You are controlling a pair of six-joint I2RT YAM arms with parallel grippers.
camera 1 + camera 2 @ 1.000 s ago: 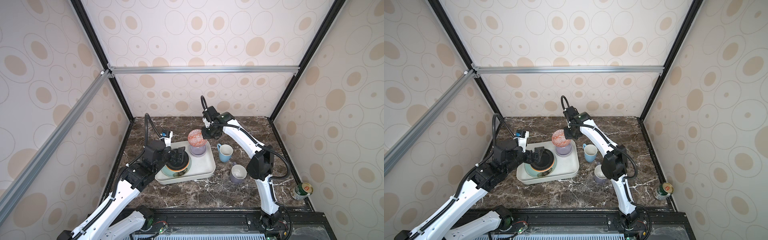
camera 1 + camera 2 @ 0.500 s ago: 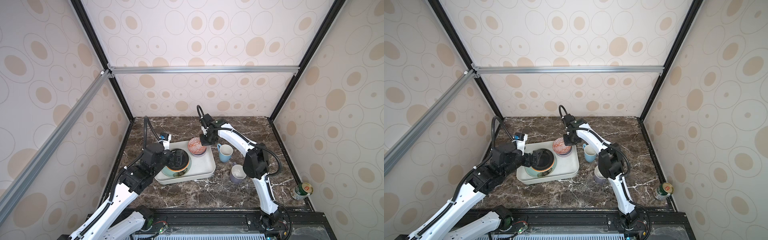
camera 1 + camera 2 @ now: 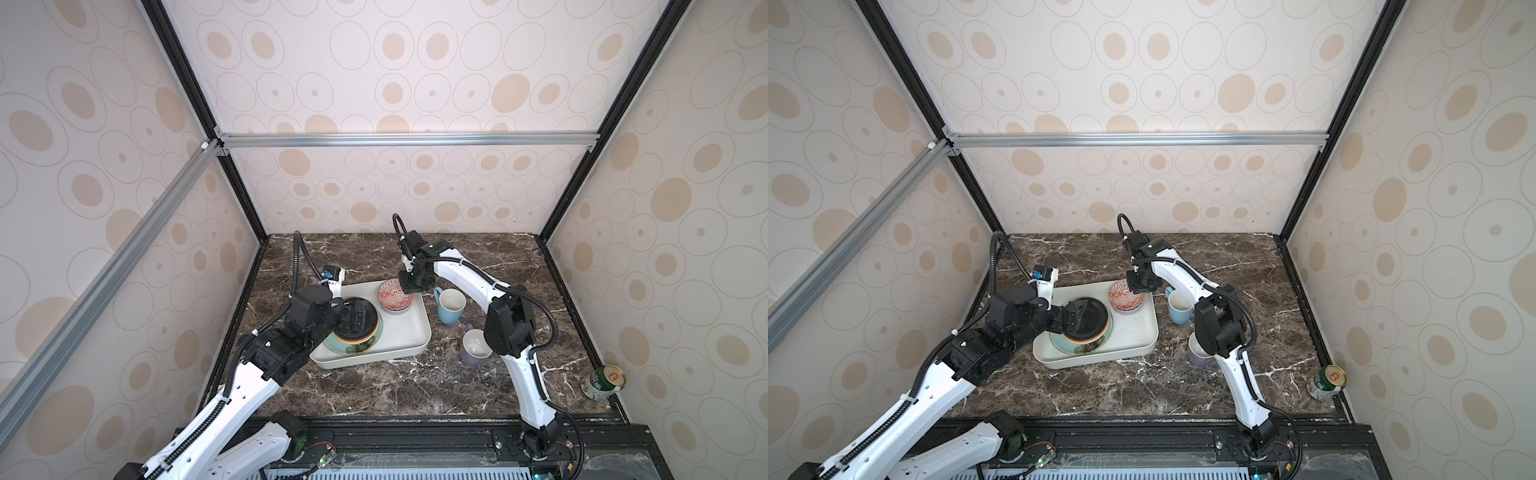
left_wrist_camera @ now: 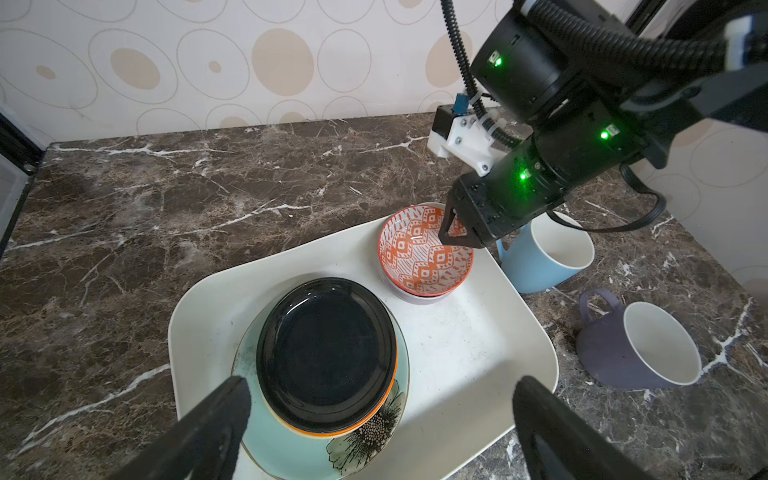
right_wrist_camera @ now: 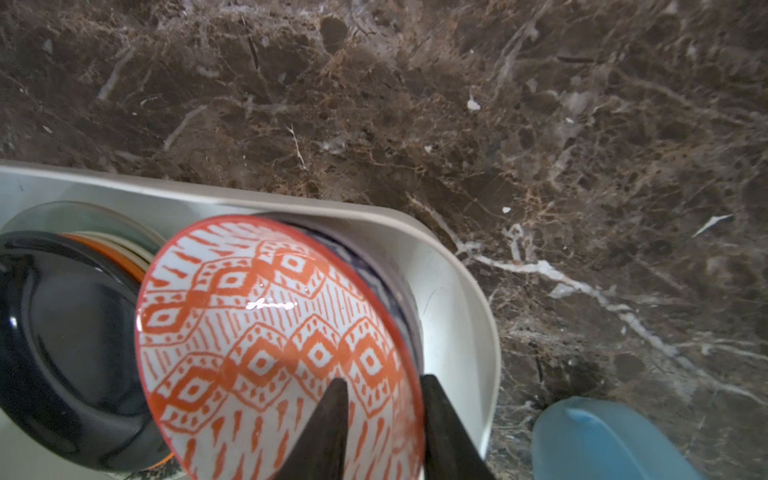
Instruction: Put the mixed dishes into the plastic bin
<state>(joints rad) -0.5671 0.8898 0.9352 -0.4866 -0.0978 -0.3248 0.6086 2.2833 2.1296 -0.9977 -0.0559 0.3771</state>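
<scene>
Dish in hand: the red-patterned bowl [image 5: 266, 332] is sitting inside the plastic bin [image 3: 405, 338], in the far right corner. It is nesting in the lavender bowl [image 4: 419, 297], mouth up and roughly level.
Right tool [image 5: 384, 379]: its two fingers are standing a little apart, astride the bowl's rim, one inside and one outside. They are opening to let go of the rim, not pinching it.
Left tool [image 4: 382, 386]: its fingers are standing wide apart and holding nothing. It is hovering over the near left part of the bin.
Other dishes in the bin: the black orange-rimmed plate [image 4: 326, 349] is resting on top of the teal flower plate [image 4: 291, 449]. This stack is sitting just beside the two bowls.
Dishes outside the bin: the light blue mug [image 3: 451, 305] and the purple mug [image 3: 476, 353] are standing on the surface [image 3: 374, 390], to the right of the bin.
Deciding relation: the light blue mug is standing upright just beyond the bin's right rim, close beside the right tool. Its handle is pointing toward the bin. The right arm is much the nearer, and the bin is lying between the mug and the left arm.
Judgement: the bowl appears placed, so the right tool is probably going to the mugs after lifting clear.
Not for binning: a green-labelled tin can [image 3: 604, 380] is sitting at the surface's right edge, well apart.
</scene>
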